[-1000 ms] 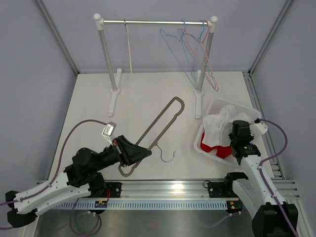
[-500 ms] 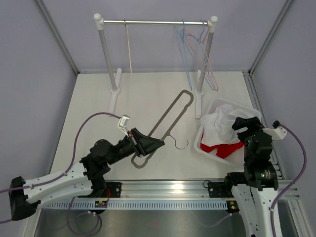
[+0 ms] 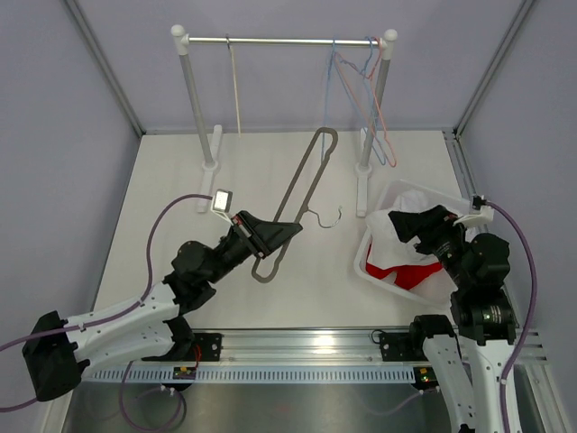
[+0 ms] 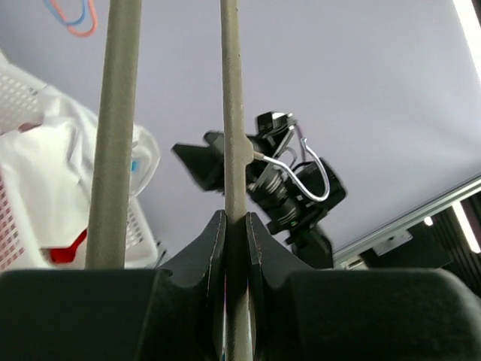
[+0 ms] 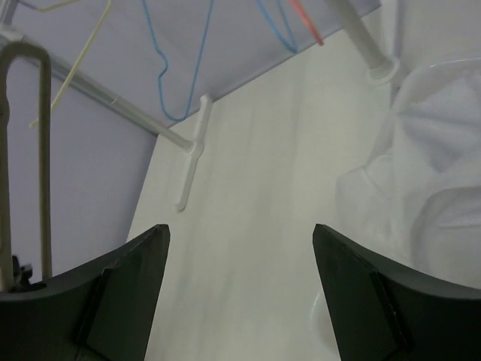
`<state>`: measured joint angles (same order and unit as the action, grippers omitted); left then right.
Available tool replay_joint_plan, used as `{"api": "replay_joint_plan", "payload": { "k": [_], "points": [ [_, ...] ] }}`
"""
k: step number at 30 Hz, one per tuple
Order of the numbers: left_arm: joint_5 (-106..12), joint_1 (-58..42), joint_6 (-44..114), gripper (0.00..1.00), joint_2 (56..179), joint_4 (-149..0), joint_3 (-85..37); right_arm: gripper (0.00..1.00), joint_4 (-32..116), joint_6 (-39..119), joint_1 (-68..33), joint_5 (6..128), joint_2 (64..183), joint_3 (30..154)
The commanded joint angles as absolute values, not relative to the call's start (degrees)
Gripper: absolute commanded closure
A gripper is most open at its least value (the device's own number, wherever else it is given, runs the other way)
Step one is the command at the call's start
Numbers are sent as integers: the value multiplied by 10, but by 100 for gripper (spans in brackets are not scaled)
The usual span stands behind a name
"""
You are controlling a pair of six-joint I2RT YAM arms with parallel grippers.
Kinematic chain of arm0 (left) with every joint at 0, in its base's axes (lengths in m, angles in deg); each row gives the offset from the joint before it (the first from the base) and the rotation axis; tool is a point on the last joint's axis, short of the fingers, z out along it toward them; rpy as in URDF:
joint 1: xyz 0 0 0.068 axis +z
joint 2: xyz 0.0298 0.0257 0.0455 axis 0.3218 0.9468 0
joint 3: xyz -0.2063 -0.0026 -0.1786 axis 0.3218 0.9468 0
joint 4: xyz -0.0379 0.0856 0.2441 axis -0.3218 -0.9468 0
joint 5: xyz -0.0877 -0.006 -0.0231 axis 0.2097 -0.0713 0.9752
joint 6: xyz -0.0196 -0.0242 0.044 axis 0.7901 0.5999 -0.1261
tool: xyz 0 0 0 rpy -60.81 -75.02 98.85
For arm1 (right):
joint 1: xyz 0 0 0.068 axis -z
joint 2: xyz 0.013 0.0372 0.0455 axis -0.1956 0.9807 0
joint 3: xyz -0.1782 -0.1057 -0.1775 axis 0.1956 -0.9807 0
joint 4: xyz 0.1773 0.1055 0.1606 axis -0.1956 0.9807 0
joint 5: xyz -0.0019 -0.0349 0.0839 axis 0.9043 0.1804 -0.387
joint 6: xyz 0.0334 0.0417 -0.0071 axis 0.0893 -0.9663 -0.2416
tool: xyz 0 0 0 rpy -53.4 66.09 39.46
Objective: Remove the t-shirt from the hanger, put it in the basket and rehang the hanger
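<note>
Top external: hanger (image 3: 297,179) diagonal, toward rack (image 3: 279,40)

- The tabletop (image 3: 270,171) was plain white and pretty evenly lit.
- Pale lavender-grey walls boxed it in: back wall (image 3: 279,90) along the far edge, left wall (image 3: 54,162) and right wall (image 3: 536,108) down the sides.
- Slim metal struts (image 3: 103,68) ran up from both far corners.
- A white clothes rack (image 3: 279,40) with a metal bar stood along the far edge, feet on the table.
- A shiny aluminium rail (image 3: 306,341) ran along the near edge, catching some glare.
</note>
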<state>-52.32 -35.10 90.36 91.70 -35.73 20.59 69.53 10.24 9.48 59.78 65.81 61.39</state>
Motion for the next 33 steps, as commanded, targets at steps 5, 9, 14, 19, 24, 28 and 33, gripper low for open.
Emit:
{"api": "replay_joint_plan", "payload": {
  "k": [5, 9, 14, 19, 24, 28, 33],
  "points": [
    [-550, -338, 948, 100, 995, -96, 180, 19, 545, 35, -12, 431, 656, 585],
    [-544, -337, 940, 100, 1056, -53, 157, 24, 522, 51, -177, 526, 706, 595],
    [-550, -333, 933, 100, 1109, -52, 138, 28, 524, 124, -370, 703, 802, 649],
    [-552, -333, 961, 100, 1129, -18, 147, 26, 517, 180, -532, 907, 886, 685],
    [-584, -333, 968, 100, 1120, 21, 171, 27, 461, 225, -610, 1034, 938, 697],
    [-590, -333, 979, 100, 1116, 51, 188, 33, 423, 257, -660, 1126, 974, 699],
    [-604, -333, 990, 100, 1105, 57, 215, 54, 354, 301, -705, 1238, 1016, 688]
  ]
}}
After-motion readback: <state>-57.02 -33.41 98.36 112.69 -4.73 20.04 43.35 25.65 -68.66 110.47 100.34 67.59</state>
